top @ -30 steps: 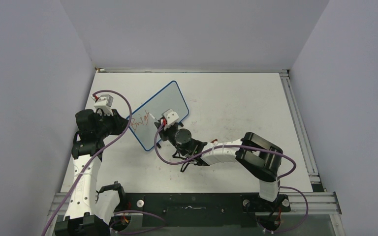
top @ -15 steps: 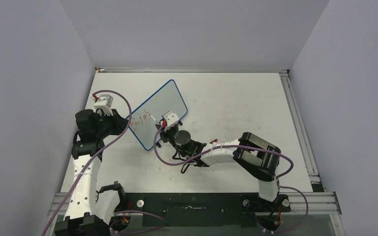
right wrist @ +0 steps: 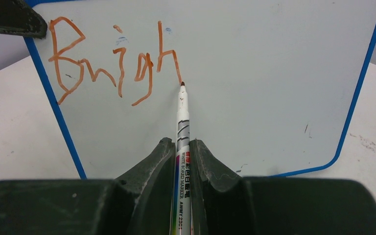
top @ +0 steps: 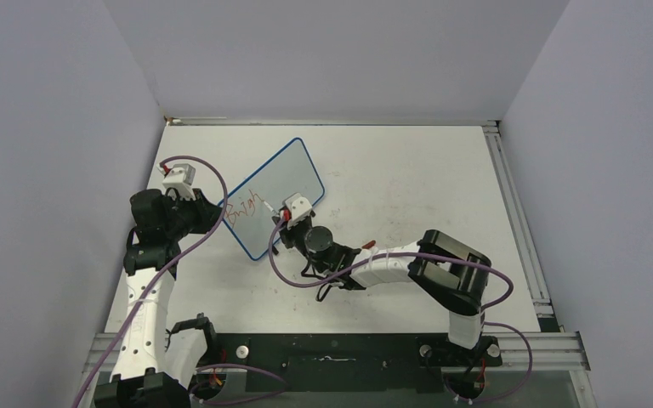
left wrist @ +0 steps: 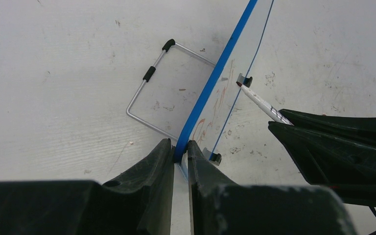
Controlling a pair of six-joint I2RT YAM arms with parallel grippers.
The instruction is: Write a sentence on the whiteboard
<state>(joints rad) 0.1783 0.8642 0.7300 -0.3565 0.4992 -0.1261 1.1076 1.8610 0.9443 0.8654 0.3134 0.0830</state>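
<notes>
Reaching forward, right gripper (right wrist: 182,145) pinches marker (right wrist: 181,115) against whiteboard (right wrist: 274,73); left gripper (left wrist: 178,147) clamps its frame.

The sentence (right wrist: 120,68) on the whiteboard (right wrist: 274,73) has been lengthened: the "h" after "Brig" has been completed. The right hand (right wrist: 180,144) and its marker (right wrist: 182,112) have been shifted slightly rightward across the board, and the arm's elbow (top: 459,280) has been drawn a little nearer the bases.

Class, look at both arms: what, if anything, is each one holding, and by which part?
Left gripper: the whiteboard, jaws shut on its blue frame. Right gripper: a marker, held by its barrel, tip free.
</notes>
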